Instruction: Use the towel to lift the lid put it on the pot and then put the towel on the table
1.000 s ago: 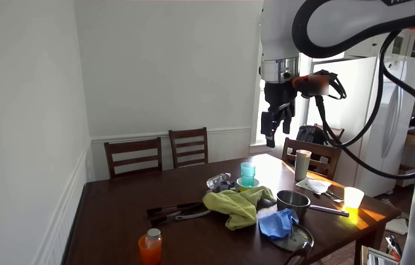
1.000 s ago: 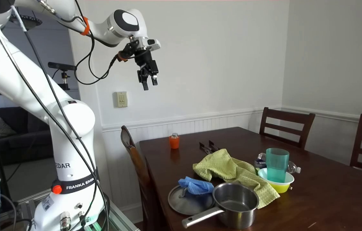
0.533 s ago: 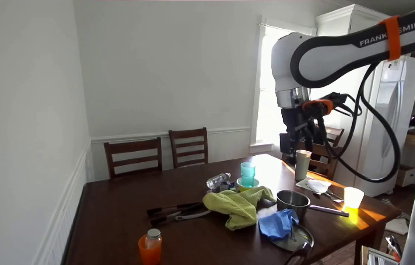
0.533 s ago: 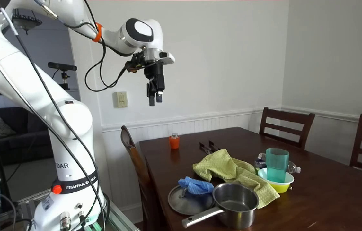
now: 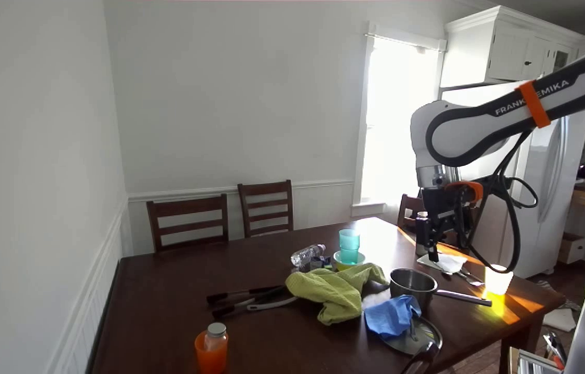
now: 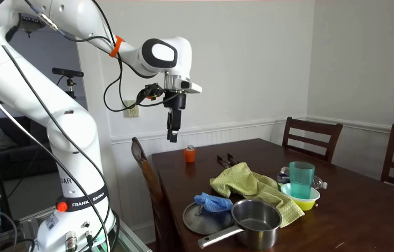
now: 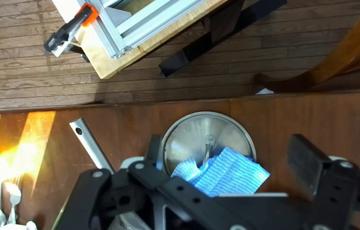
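Observation:
The metal lid (image 7: 195,134) lies on the table, handle side up, in the wrist view and in both exterior views (image 5: 422,338) (image 6: 205,224). A blue striped towel (image 7: 231,172) is draped over part of the lid and its handle (image 7: 209,143); it also shows in both exterior views (image 5: 390,316) (image 6: 214,202). The steel pot (image 6: 257,224) stands uncovered beside the lid; in the wrist view its handle (image 7: 92,145) shows. My gripper (image 7: 229,150) is open and empty, well above the table (image 6: 173,135). Lid and towel appear between its fingers in the wrist view.
A green towel (image 6: 242,182) lies beside the pot. A teal cup (image 6: 301,180) in a bowl, a plastic bottle (image 5: 307,254), tongs (image 5: 250,300), an orange cup (image 5: 211,356) and a white cup (image 5: 498,279) are on the table. A chair (image 6: 149,175) stands at the edge near the lid.
My arm has come down toward the table, and the gripper has turned to point straight down. The lid, blue towel and pot have not moved.

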Motion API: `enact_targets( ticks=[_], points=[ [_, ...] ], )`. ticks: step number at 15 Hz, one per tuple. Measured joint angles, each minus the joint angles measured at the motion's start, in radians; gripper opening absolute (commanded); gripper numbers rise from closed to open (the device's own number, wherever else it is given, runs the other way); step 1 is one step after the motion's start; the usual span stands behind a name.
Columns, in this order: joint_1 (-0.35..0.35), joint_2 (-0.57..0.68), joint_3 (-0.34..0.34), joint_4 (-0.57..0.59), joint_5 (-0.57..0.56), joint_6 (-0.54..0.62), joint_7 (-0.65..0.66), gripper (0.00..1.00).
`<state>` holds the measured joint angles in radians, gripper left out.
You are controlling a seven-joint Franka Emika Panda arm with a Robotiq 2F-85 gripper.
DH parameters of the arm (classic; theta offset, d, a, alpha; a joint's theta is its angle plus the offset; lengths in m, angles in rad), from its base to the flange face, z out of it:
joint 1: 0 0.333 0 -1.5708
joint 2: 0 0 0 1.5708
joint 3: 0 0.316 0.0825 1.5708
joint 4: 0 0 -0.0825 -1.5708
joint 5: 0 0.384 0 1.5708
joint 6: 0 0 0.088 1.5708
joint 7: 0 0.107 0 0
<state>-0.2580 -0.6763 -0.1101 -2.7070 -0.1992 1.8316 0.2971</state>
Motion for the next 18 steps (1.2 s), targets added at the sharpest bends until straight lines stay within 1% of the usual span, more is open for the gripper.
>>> enact_targets(
  ticks=[3,16,18],
  points=[
    [-0.033,0.006,-0.009,-0.031,-0.001,0.007,0.0,1.0],
    [-0.034,0.006,-0.007,-0.033,-0.001,0.009,0.0,1.0],
    [-0.034,0.008,-0.009,-0.039,-0.001,0.053,-0.009,1.0]
  ],
)
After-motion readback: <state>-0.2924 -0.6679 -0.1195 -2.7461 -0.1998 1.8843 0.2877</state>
